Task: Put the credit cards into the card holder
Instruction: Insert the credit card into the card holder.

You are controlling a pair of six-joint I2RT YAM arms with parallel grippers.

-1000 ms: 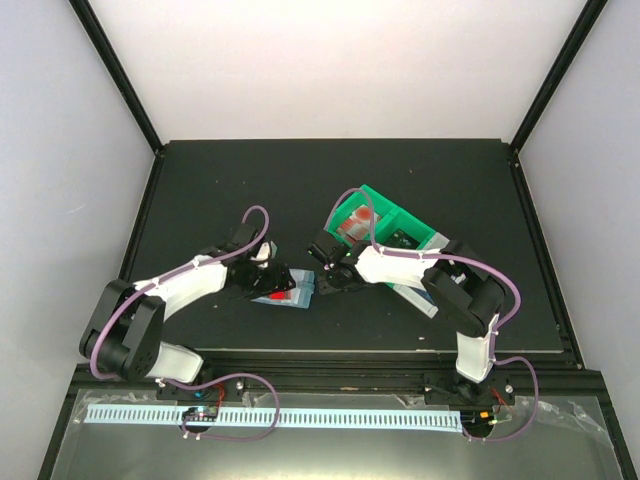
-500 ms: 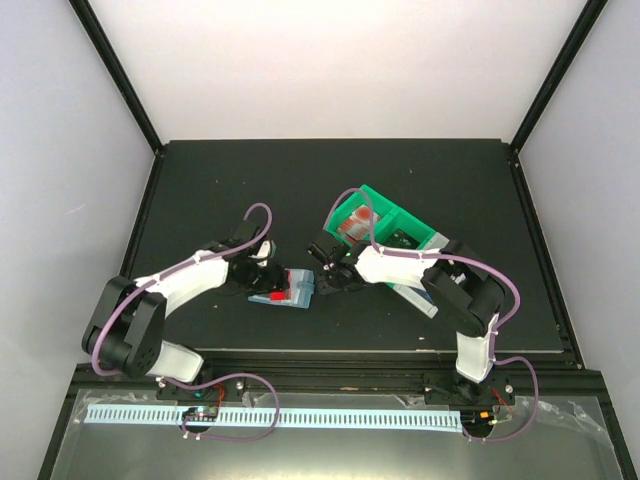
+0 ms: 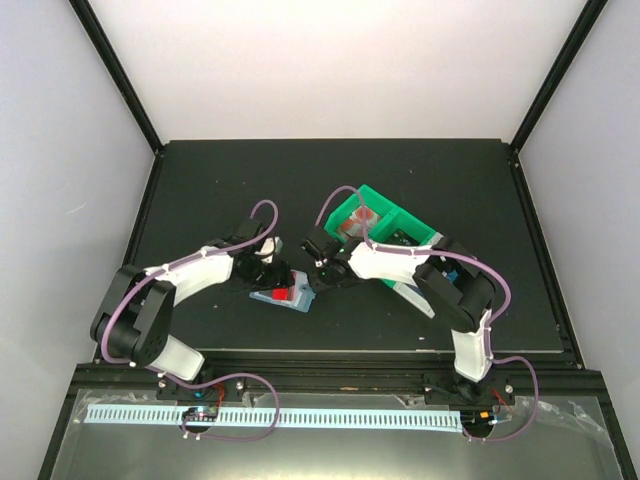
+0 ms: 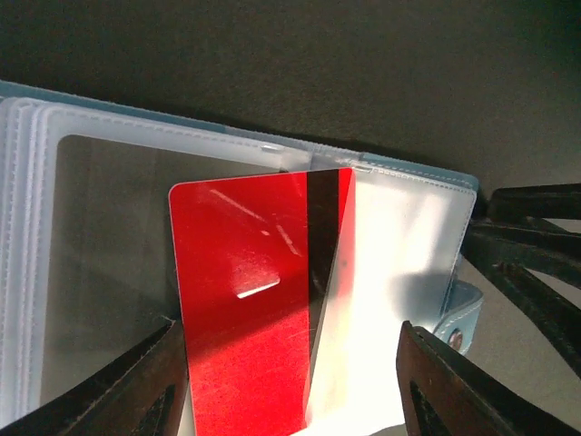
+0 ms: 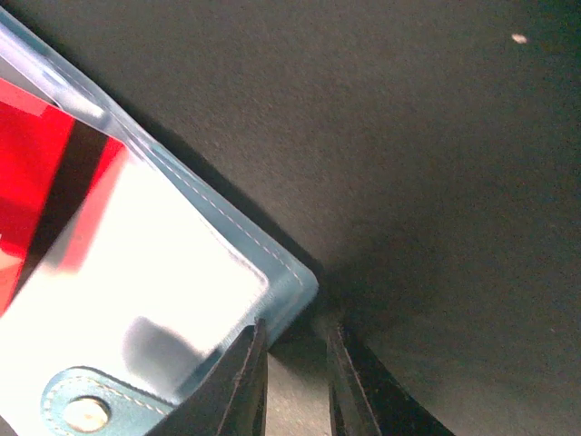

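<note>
Feeding the red card (image 4: pixel 254 318) into the card holder (image 4: pixel 109 200), my left gripper (image 4: pixel 289 331) is part open over that card (right gripper (image 5: pixel 295 336) sits at the holder's corner, hold unclear); next I'd push it straight deeper into the clear pocket

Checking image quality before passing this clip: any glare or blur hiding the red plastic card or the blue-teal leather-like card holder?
Left wrist: glare whitens the blue-teal leather-like card holder beside the red plastic card. Right wrist: same white blowout on its pocket. Top external: even, sharp.
</note>
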